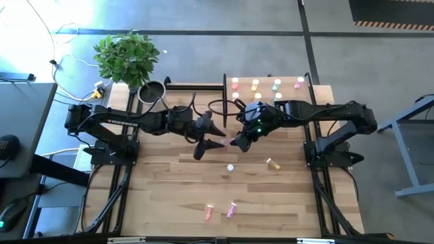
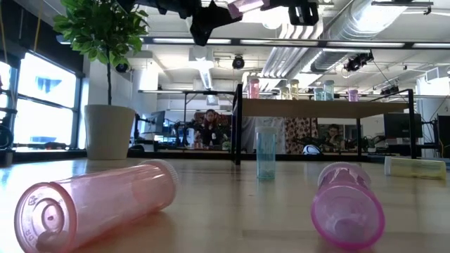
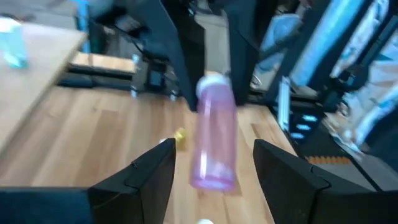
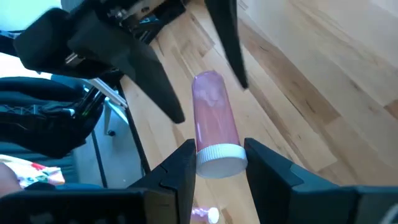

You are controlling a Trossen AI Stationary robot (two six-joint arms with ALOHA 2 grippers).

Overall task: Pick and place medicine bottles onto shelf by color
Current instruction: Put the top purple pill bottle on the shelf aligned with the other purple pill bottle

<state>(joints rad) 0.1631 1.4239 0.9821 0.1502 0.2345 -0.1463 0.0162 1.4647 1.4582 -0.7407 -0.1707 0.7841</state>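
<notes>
- the right gripper (image 4: 216, 168) held a pink bottle (image 4: 214, 121) by its white cap end, above mid-table.
- the left gripper (image 3: 214, 171) stood wide, its fingers (image 3: 149, 171) on either side of the bottle's free end without touching.
- the shelf (image 1: 271, 91) carried several bottles.
- four bottles stayed on the table (image 1: 169, 183): two pink ones (image 1: 220, 211), a yellow (image 1: 273, 165) and a pale one (image 1: 230, 168).

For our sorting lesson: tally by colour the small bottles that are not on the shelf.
Pale pink plastic bottle, lying: 1
Magenta plastic bottle, lying: 1
Yellow plastic bottle, lying: 1
Pale blue-green plastic bottle, upright: 1
Pink plastic bottle in the right end effector: 1
Total: 5
</notes>
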